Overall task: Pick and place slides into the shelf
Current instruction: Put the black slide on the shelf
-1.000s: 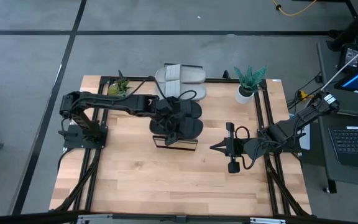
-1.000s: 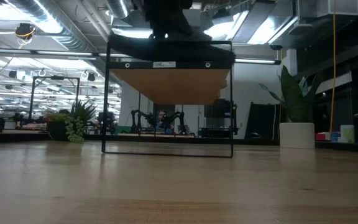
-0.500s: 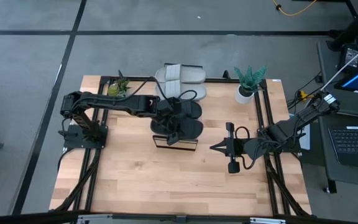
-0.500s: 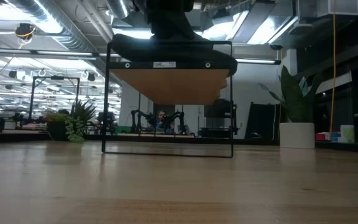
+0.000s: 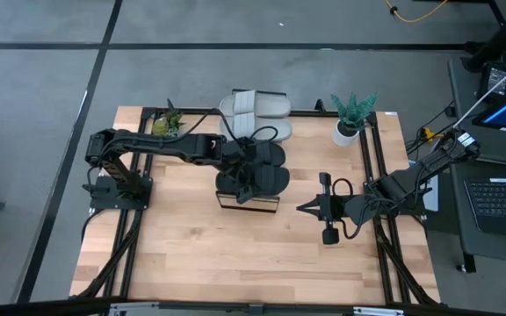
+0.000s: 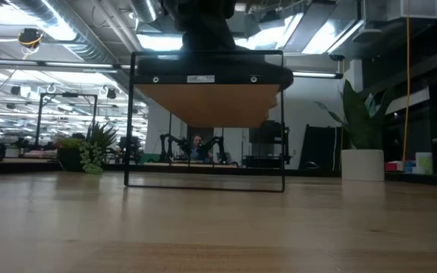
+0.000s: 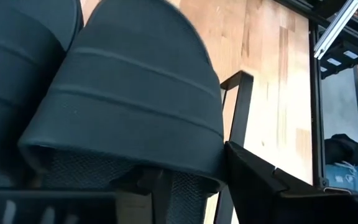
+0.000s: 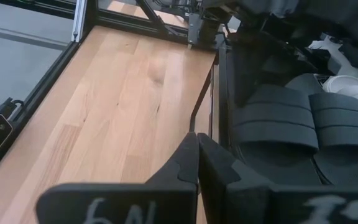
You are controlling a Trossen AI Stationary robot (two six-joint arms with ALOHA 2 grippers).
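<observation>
Two black slides and two grey slides occupy the shelf.

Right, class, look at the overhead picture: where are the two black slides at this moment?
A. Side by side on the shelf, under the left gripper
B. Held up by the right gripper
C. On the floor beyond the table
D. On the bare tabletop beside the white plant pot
A: the high view shows both black slides lying side by side on the shelf, with the left gripper over them.
</observation>
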